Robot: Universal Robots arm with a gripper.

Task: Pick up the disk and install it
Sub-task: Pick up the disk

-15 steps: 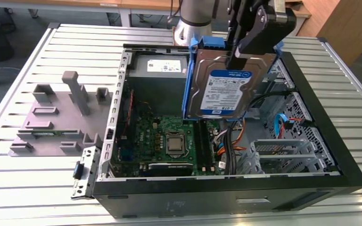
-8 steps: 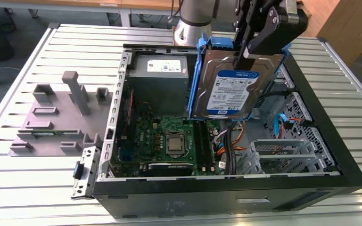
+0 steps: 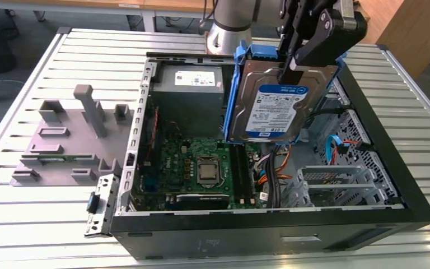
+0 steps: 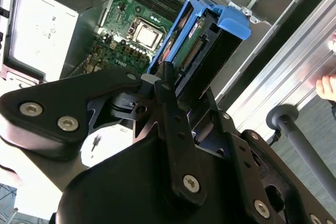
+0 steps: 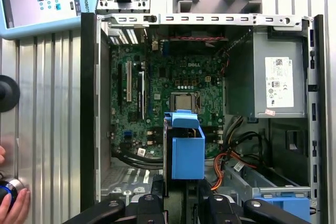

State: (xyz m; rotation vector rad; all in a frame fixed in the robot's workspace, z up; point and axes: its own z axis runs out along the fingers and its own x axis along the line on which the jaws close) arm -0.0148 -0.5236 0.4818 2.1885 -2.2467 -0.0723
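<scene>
Claw (image 3: 297,70), in the upper right of the exterior view, pinches the disk (image 3: 275,109) by its top edge, upright above the open computer case (image 3: 416,207). In the second wrist view, the claw (image 4: 176,85) clamps the disk (image 4: 202,32) over the motherboard (image 4: 139,30). In the first wrist view, the disk (image 5: 187,150) hangs edge-on near the power supply (image 5: 273,82).

The claw (image 3: 299,72) is pointed downward, and its black fingers (image 4: 169,98) are closed on the top edge of the disk (image 3: 273,109), which is held upright directly below it. A grey arm segment (image 3: 226,25) is seen just behind the claw.
</scene>
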